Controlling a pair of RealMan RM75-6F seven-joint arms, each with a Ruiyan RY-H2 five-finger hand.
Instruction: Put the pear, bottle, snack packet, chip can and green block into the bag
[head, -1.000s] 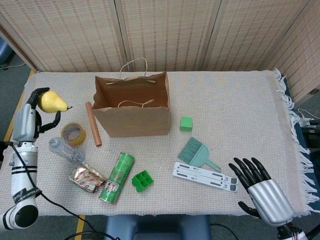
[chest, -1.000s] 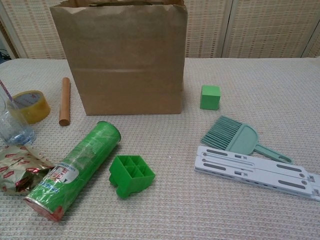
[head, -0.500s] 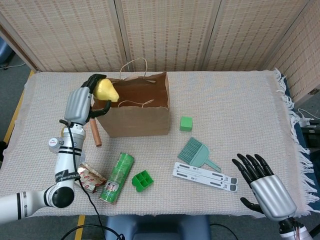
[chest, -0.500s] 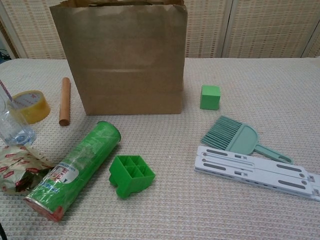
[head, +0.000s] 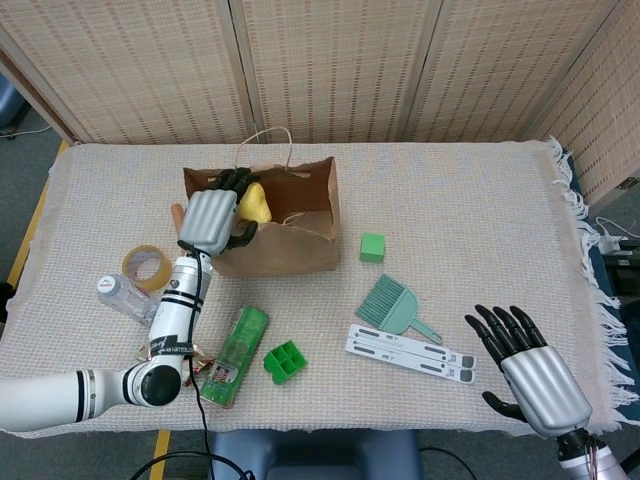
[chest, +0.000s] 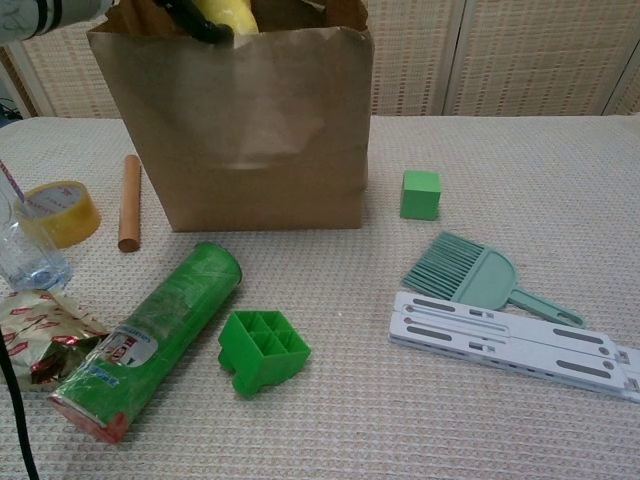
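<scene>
While the head view takes in both arms, the chest view catches only part of the white left arm, dark fingertips (chest: 190, 18) and a yellow sliver at the bag's mouth. Seen from above, the left hand (head: 212, 218) grips the pear (head: 254, 204) over the open brown bag (head: 300, 250). The right hand (head: 525, 365) hovers near the surface's (head: 480, 200) front right edge, fingers spread, holding nothing. Left of the bag lie the bottle (head: 122, 297), snack packet (chest: 40, 335) and chip can (head: 232, 355); the green block (head: 372, 246) sits to its right.
</scene>
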